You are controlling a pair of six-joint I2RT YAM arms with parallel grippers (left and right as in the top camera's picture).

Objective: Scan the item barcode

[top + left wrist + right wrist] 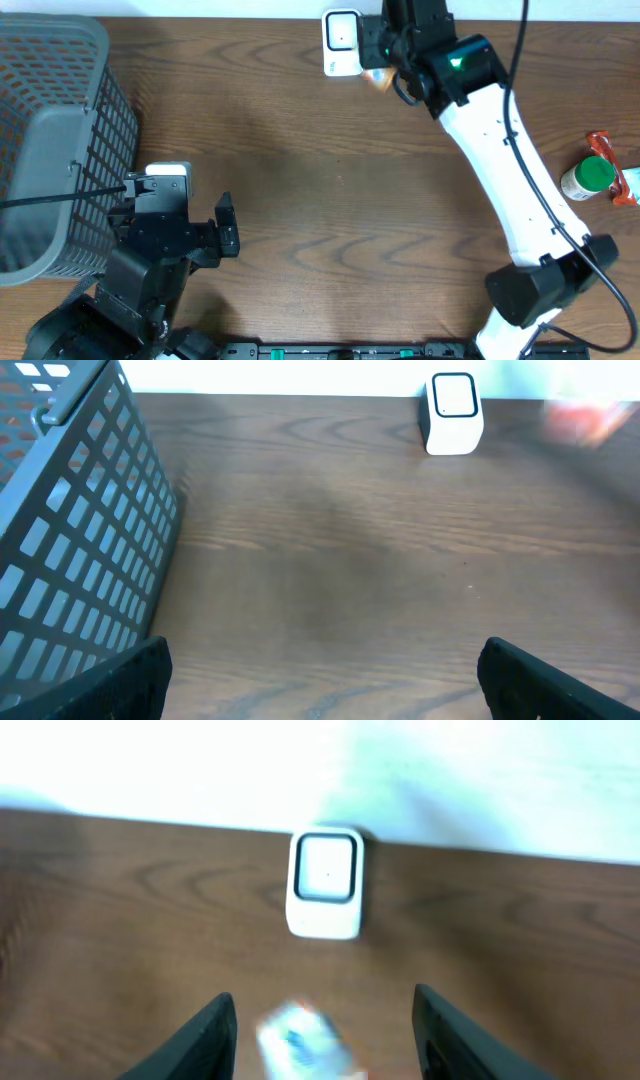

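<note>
The white barcode scanner [341,42] stands at the table's far edge, its black-framed window facing up; it also shows as the scanner [325,883] and the scanner [453,413]. My right gripper [383,62] hovers just right of it. In the right wrist view, the right gripper [325,1035] is open, and a blurred white and blue item [300,1040] lies between the fingers with a gap on each side. A bit of the item [378,82] peeks out under the gripper. My left gripper [320,695] is wide open over bare wood, holding nothing.
A grey plastic basket [55,140] fills the left side, close to my left arm; the basket [70,550] shows again in the left wrist view. A green-capped bottle [588,178] and a red packet [612,165] lie at the right edge.
</note>
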